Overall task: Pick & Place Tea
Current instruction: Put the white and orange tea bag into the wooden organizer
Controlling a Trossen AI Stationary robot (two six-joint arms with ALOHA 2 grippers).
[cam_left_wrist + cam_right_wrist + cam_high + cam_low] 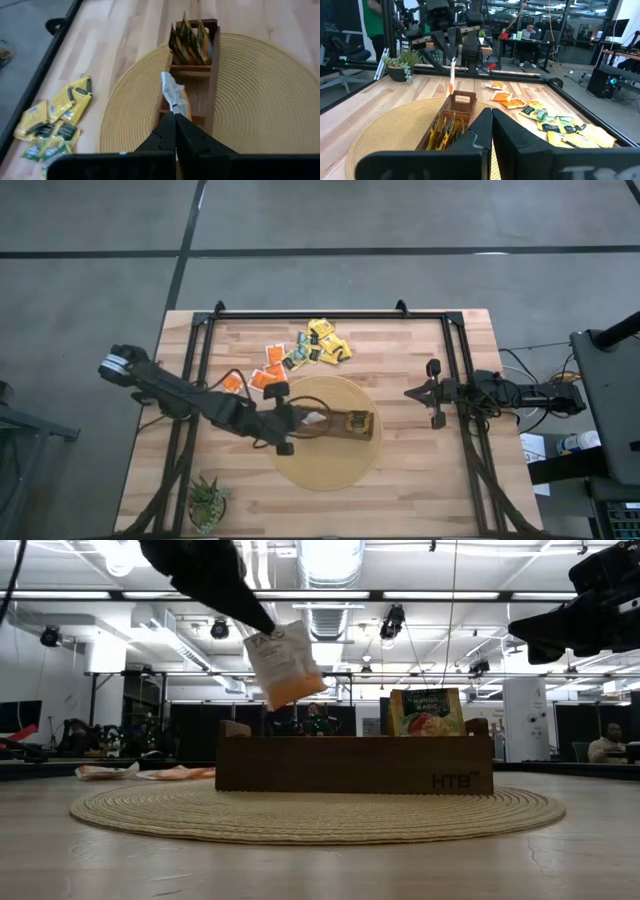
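Note:
My left gripper [300,420] is shut on a white-and-orange tea sachet [283,665] above the left end of the long brown box [345,423]. The box sits on a round woven mat [330,470], and several dark green and orange sachets [190,37] stand in its right-end compartment. Loose orange sachets [262,372] and yellow and green sachets [325,343] lie flat on the table beyond the mat. My right gripper [410,392] is shut and empty, hovering right of the mat. My left gripper pinches the sachet's top edge [176,109] between its two fingers, slanting down from the table's left. The sachet is lifted clear and hangs tilted below the fingertips [262,628], above the box's left-end compartment [192,107].
A small potted plant [207,500] stands at the near left corner. A black frame rail [330,313] runs along the far edge and down both sides. Bare wood lies between the mat and the right rail. People and desks show in the room beyond.

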